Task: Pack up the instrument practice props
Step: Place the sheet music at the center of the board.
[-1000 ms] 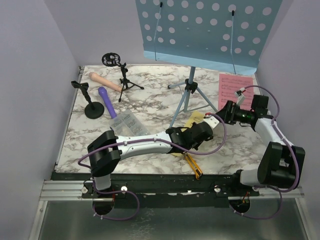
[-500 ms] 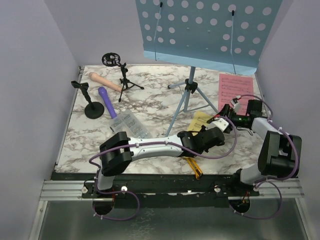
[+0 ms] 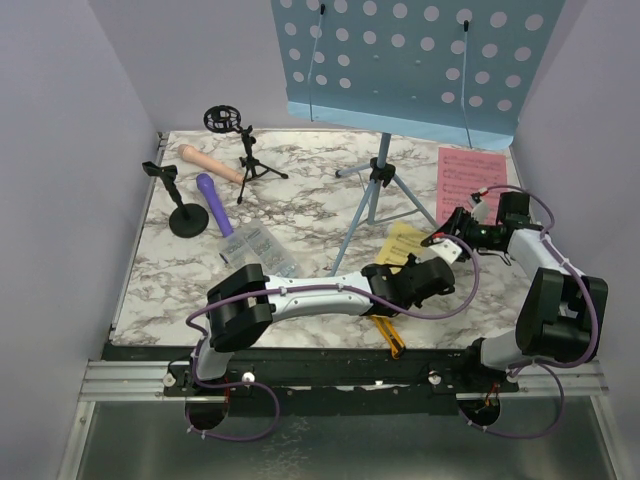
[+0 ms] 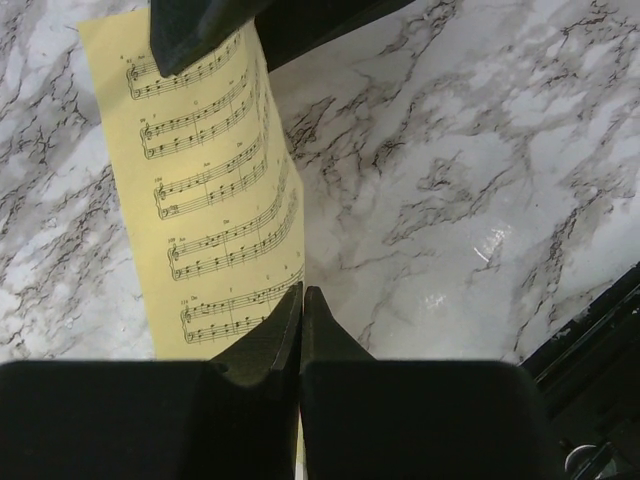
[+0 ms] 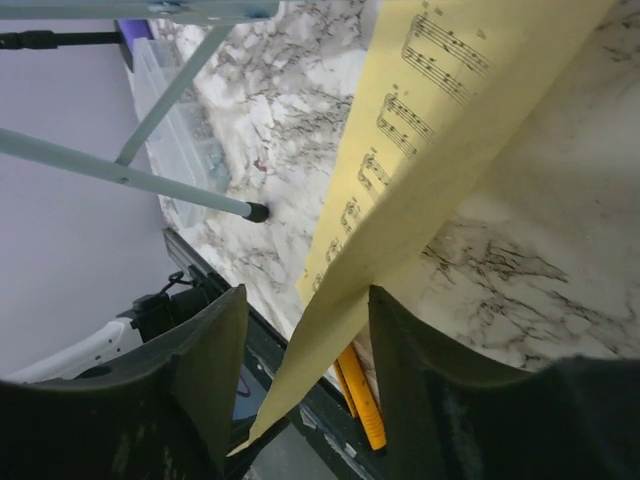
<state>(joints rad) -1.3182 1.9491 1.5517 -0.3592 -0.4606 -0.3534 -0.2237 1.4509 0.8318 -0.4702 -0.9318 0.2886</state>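
The yellow sheet-music page (image 3: pixel 400 243) is lifted off the marble just right of centre. My left gripper (image 4: pixel 301 290) is shut on one edge of the yellow page (image 4: pixel 200 180). My right gripper (image 5: pixel 305 295) stands open with the yellow page (image 5: pixel 430 110) passing between its fingers, one corner hanging free. In the top view my right gripper (image 3: pixel 441 243) meets my left gripper (image 3: pixel 412 266) at the sheet. The pink page (image 3: pixel 470 175) lies flat at the back right. The light-blue music rack (image 3: pixel 415 60) stands at the back on its tripod legs (image 3: pixel 375 200).
A beige microphone (image 3: pixel 208 163), a purple microphone (image 3: pixel 214 203) and two black mic mounts (image 3: pixel 185 205) (image 3: pixel 240 140) sit at the back left. A clear plastic box (image 3: pixel 258 248) lies left of centre. A yellow-and-black utility knife (image 3: pixel 388 332) lies at the front edge, under my left arm.
My left gripper carried the yellow page to the right. My right gripper turned in place at the page, and its jaws have narrowed around the sheet.
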